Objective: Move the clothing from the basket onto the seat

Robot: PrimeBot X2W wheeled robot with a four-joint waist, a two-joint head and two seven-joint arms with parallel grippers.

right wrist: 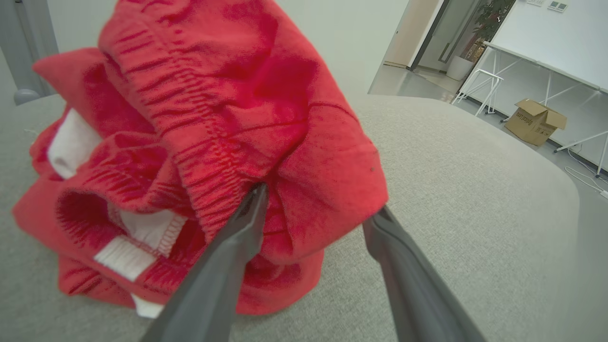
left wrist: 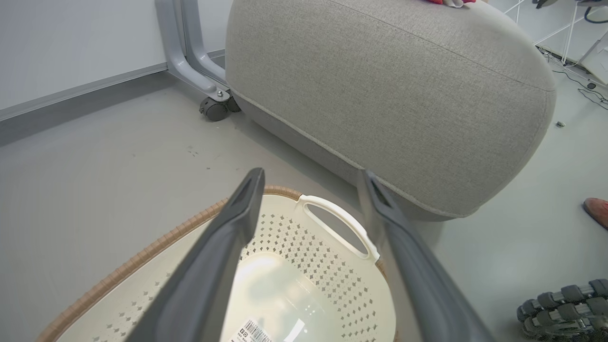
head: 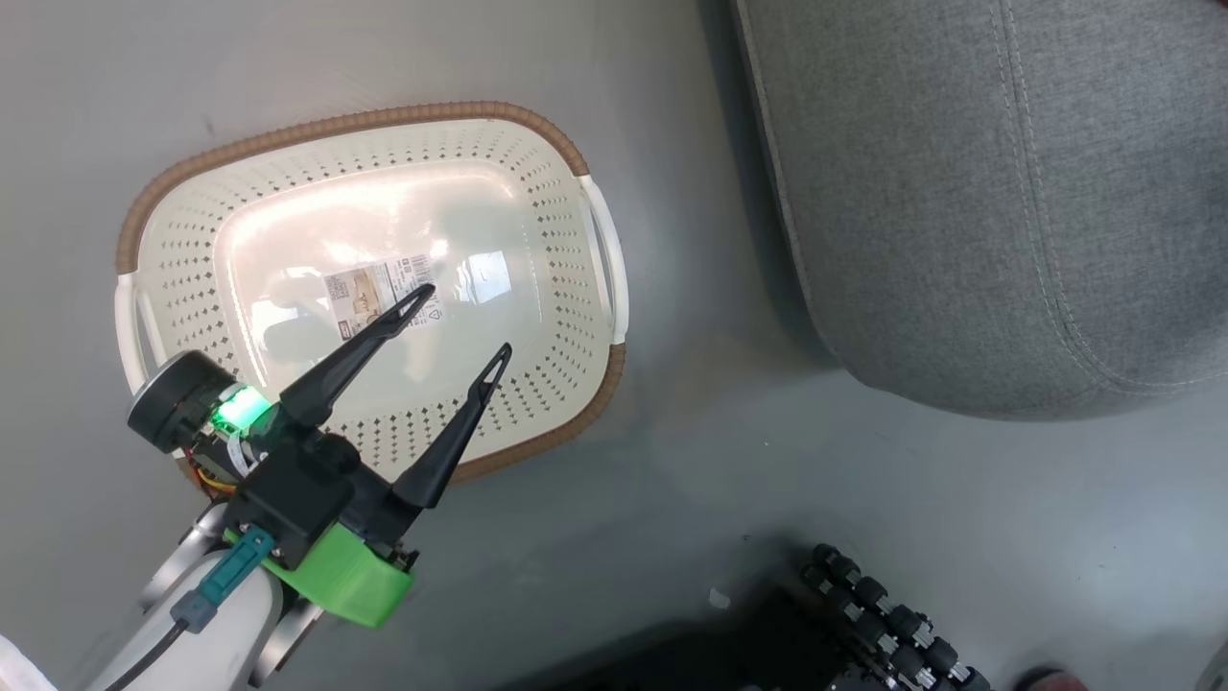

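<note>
The cream basket (head: 566, 240) with its brown rim stands on the floor, holding nothing but a paper label (head: 379, 293). My left gripper (head: 462, 323) hangs open over the basket's near side; in the left wrist view its fingers (left wrist: 223, 247) spread above the basket (left wrist: 332, 223). The grey seat (head: 959, 192) lies to the basket's right. The red clothing (right wrist: 228, 109), with white collar and cuff parts, is heaped on the seat (right wrist: 475, 190). My right gripper (right wrist: 319, 202) is open at the heap's edge, a fold of fabric lying between its fingers. A red scrap of the clothing (left wrist: 446, 2) shows atop the seat (left wrist: 403, 95).
My wheeled base (head: 883, 624) is at the bottom right, a shoe (left wrist: 596, 209) beside it on the floor. A grey frame on a caster (left wrist: 213, 107) stands behind the seat by the wall. Beyond the seat are a cardboard box (right wrist: 534, 121) and white table legs (right wrist: 479, 90).
</note>
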